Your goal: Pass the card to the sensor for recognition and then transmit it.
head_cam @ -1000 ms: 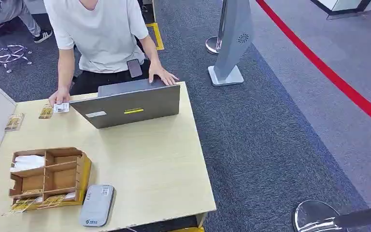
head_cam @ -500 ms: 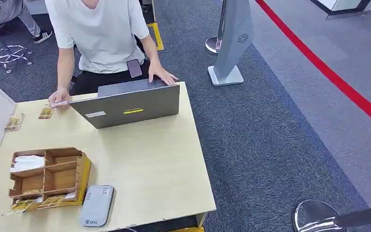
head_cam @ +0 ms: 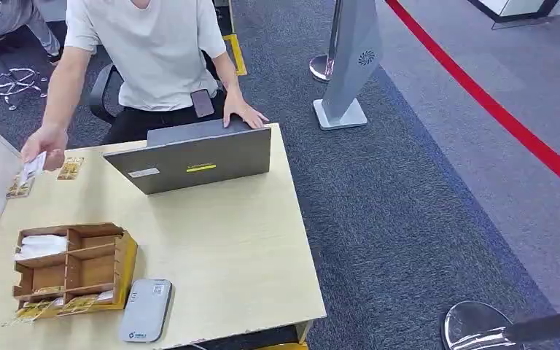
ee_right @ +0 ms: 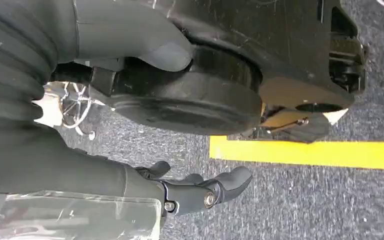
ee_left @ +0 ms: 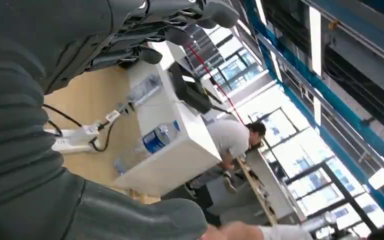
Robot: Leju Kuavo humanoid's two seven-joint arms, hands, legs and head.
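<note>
Change: since 0.5 s ago the person's hand [head_cam: 44, 142] has lifted off the table [head_cam: 226, 240] w/ a card [head_cam: 33, 166] and swung out toward the table's far-left edge; their other hand is on the laptop [head_cam: 193, 157] as before.
Card: pinched in that person's hand, tilted, above the table's far-left corner, just beside two small packets [head_cam: 69, 168] lying there.
Sensor: I take the grey flat device [head_cam: 146, 310] at the near edge, beside the wooden organizer [head_cam: 73, 266], to be the reader; nothing on it.
Left hand: my left hand [ee_left: 145, 30] is seen from the wrist cam, fingers apart, holding nothing I can see.
Right hand: right hand [ee_right: 200, 192] hangs low over carpet, fingers loosely extended, empty.
Progress: by my read, at the very start. Card not yet w/ me, not scanned, not passed on.
Left to do: receive card, present it to reader, hand it over.
</note>
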